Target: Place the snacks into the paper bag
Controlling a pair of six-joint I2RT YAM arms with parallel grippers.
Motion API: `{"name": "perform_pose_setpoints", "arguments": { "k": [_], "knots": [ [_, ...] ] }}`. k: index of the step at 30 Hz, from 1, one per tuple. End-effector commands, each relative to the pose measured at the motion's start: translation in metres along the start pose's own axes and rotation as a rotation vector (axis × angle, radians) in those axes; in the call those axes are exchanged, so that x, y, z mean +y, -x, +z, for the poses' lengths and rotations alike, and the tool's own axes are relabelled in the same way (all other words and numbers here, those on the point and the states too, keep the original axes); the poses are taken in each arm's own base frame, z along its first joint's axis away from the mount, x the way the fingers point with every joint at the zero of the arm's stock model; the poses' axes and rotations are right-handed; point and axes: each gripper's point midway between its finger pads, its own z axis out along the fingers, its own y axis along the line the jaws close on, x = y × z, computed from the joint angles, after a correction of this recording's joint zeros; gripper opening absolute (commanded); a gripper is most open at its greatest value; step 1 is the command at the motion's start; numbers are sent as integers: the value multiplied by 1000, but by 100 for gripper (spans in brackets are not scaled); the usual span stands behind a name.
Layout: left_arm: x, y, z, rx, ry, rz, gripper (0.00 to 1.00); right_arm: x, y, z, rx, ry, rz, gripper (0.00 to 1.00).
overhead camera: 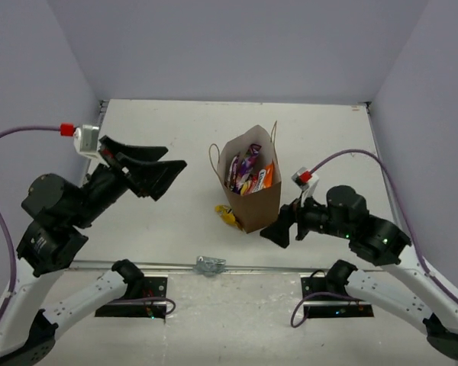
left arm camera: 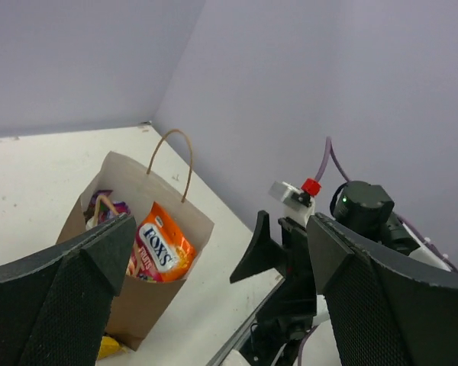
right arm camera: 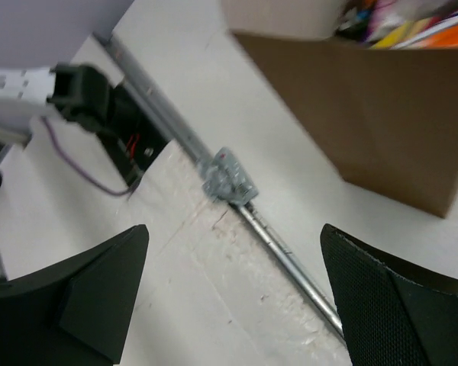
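Observation:
The brown paper bag stands upright in the middle of the table, holding several snacks: purple wrappers and an orange "FOX'S" candy bag. A small yellow piece lies on the table against the bag's near left corner. My left gripper hangs open and empty to the left of the bag, raised above the table. My right gripper is open and empty, raised above the table beside the bag's near right side. In the right wrist view the paper bag fills the upper right.
A metal rail runs along the table's near edge with a grey clamp at its middle. Purple-grey walls enclose the table at the back and both sides. The arm bases sit below the rail.

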Motion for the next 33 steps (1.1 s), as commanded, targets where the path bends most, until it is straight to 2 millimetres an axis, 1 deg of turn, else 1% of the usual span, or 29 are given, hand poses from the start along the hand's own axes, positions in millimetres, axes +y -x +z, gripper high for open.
{"name": "perform_pose_setpoints", "arguments": {
  "k": [1, 2, 3, 5, 6, 7, 8, 9, 11, 12, 13, 14, 15, 16, 17, 18, 19, 20, 21, 22, 23, 24, 25, 26, 27, 29, 30, 33],
  "knots": [
    [67, -77, -1, 152, 217, -70, 100, 51, -9, 14, -14, 232, -67, 97],
    [75, -85, -7, 150, 238, -81, 100, 57, -13, 18, -5, 243, -82, 97],
    [96, -119, -9, 214, 289, -97, 100, 67, -26, 27, 35, 243, -117, 97],
    [114, -150, -12, 266, 331, -138, 100, 81, -32, 37, 64, 245, -157, 97],
    [131, -183, -17, 333, 366, -164, 100, 89, -41, 43, 87, 241, -194, 97],
    [132, -195, -16, 350, 354, -198, 100, 92, -49, 58, 121, 214, -213, 97],
    [137, -207, -19, 371, 363, -218, 100, 92, -54, 66, 132, 189, -230, 97],
    [148, -227, -25, 403, 396, -248, 100, 89, -61, 82, 144, 140, -250, 97],
    [158, -236, -36, 397, 444, -263, 100, 82, -66, 97, 149, 87, -266, 97],
    [166, -246, -47, 418, 489, -276, 100, 73, -61, 105, 123, 25, -274, 98],
    [168, -241, -53, 386, 507, -271, 100, 64, -69, 118, 156, -34, -293, 98],
    [175, -240, -60, 368, 545, -264, 100, 58, -71, 124, 168, -68, -321, 98],
    [179, -244, -71, 384, 585, -268, 100, 57, -70, 130, 179, -94, -333, 98],
    [183, -235, -78, 342, 613, -258, 100, 44, -79, 143, 208, -162, -357, 98],
    [185, -233, -84, 336, 637, -254, 100, 40, -82, 148, 218, -185, -374, 97],
    [188, -236, -95, 356, 672, -248, 100, 39, -82, 153, 218, -200, -382, 97],
    [186, -227, -100, 325, 678, -240, 100, 32, -83, 158, 215, -235, -394, 97],
    [184, -224, -104, 322, 676, -240, 100, 26, -91, 166, 243, -258, -412, 97],
    [182, -224, -111, 334, 679, -236, 100, 24, -89, 171, 243, -268, -409, 97],
    [174, -216, -113, 313, 642, -236, 100, 23, -92, 175, 262, -264, -404, 97],
    [164, -205, -114, 287, 608, -234, 100, 17, -99, 183, 297, -273, -408, 96],
    [160, -199, -120, 274, 603, -237, 100, 12, -94, 189, 302, -284, -389, 96],
    [150, -184, -125, 216, 563, -235, 100, 7, -95, 192, 312, -296, -387, 96],
    [137, -168, -128, 169, 515, -232, 100, -3, -97, 199, 328, -323, -385, 97],
    [124, -153, -133, 104, 446, -225, 100, -4, -93, 203, 324, -326, -380, 97],
    [110, -135, -140, 30, 381, -218, 100, -17, -95, 212, 349, -350, -378, 96],
    [102, -124, -145, -22, 335, -216, 100, -18, -91, 215, 343, -356, -376, 96],
    [92, -115, -150, -64, 279, -203, 100, -29, -88, 225, 350, -391, -392, 94]
  ]
}}
